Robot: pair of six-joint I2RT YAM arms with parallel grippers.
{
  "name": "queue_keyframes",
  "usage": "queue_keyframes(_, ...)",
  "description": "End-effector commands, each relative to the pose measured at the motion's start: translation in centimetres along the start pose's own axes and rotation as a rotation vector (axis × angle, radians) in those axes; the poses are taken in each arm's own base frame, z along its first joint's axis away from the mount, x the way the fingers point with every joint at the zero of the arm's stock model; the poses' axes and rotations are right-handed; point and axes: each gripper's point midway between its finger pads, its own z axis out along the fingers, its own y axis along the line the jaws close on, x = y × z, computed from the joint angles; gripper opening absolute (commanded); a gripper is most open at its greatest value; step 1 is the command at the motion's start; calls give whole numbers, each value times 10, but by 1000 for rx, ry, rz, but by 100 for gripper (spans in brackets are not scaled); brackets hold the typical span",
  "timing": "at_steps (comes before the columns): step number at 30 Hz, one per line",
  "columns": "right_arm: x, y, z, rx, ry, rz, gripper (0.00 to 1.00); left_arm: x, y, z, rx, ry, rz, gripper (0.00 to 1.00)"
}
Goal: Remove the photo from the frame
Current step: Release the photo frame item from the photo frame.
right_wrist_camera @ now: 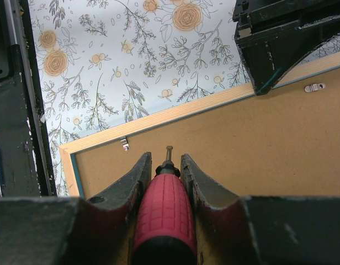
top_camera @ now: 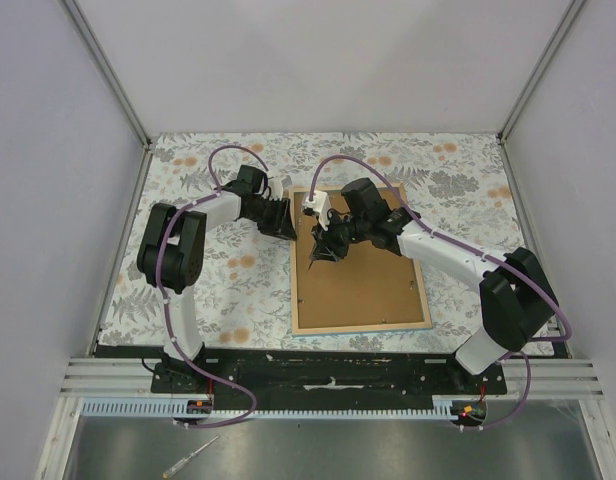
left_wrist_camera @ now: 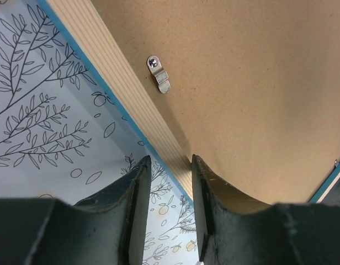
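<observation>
Two grippers meet over the far half of the frame (top_camera: 360,327), which lies back-up on the floral table cover (top_camera: 238,290), so you see light wood rails with a thin blue line along the outer edge. Nearest you, its near rail sits just beyond the arm bases. Inside the rails the photo (top_camera: 363,285) sits face down, showing you only its plain brown board back. Farther in, your right gripper (right_wrist_camera: 165,161) reaches across from the right side, and its fingers are clamped on the ribbed red handle of a screwdriver (right_wrist_camera: 163,210). The metal tip points at the frame's left rail and stops well short of a small metal clip (right_wrist_camera: 125,144) that reaches from the rail onto the board. You cannot tell whether the tip touches the board. A second clip (right_wrist_camera: 314,87) sits farther along the same rail. Beside it, your left gripper (left_wrist_camera: 169,165) comes in from the left at the far part of that rail. Its fingers stand a narrow gap apart, one over the table cover and one over the board, with the wood rail running into the gap between them. Beyond both grippers only the frame's far rail and more of the table cover show.
</observation>
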Motion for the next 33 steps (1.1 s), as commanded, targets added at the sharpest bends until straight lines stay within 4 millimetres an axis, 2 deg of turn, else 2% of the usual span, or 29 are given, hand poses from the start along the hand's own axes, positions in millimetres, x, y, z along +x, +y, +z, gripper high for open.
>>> queue_keyframes(1, -17, 1, -5, 10, -51, -50, 0, 12, 18, 14, -66, 36, -44, 39)
queue_keyframes(5, -17, 1, -5, 8, -51, -48, 0, 12, 23, 16, -89, 33, -52, 35)
queue_keyframes(13, -18, 1, -5, 7, -53, -46, 0, 8, 45, 9, -167, 3, -101, 28)
queue_keyframes(24, -16, 2, -3, -1, -48, -33, 0, 2, 61, -5, -180, -46, -166, 29)
queue_keyframes(33, -13, 2, 2, -14, -49, -1, 0, 0, 57, -7, -147, -55, -170, 36)
